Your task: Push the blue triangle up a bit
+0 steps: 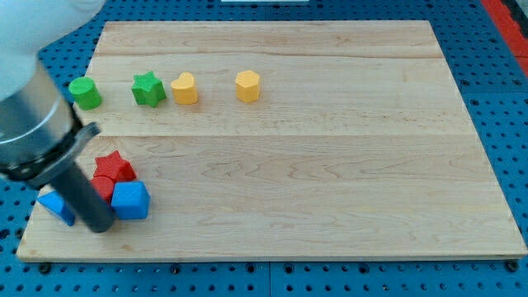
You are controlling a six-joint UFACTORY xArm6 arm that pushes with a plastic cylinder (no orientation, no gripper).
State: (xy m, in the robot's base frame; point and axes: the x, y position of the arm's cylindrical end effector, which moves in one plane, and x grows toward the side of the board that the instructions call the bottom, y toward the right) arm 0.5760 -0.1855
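A small blue triangle point(54, 205) lies near the bottom left corner of a pale wooden board point(330, 165), partly hidden behind the arm's dark rod. The rod slants down from the view's upper left, and the tip point(101, 228) rests on the board just right of the triangle and a little below it, squeezed between it and a blue cube point(130, 200). Judging by this, the tip seems placed to get under the triangle and push it toward the view's top. There are no jaws here: the arm ends in a bare rod and holds nothing. A red block point(102, 187) touches the cube's left side, with a red star point(113, 166) just above it, so this cluster crowds the triangle's right. Well apart, in a row near the top left, sit a green cylinder point(85, 92), a green star point(148, 89), a yellow heart-like block point(184, 88) and a yellow hexagon point(247, 86). No brands, labels or writing are visible anywhere.
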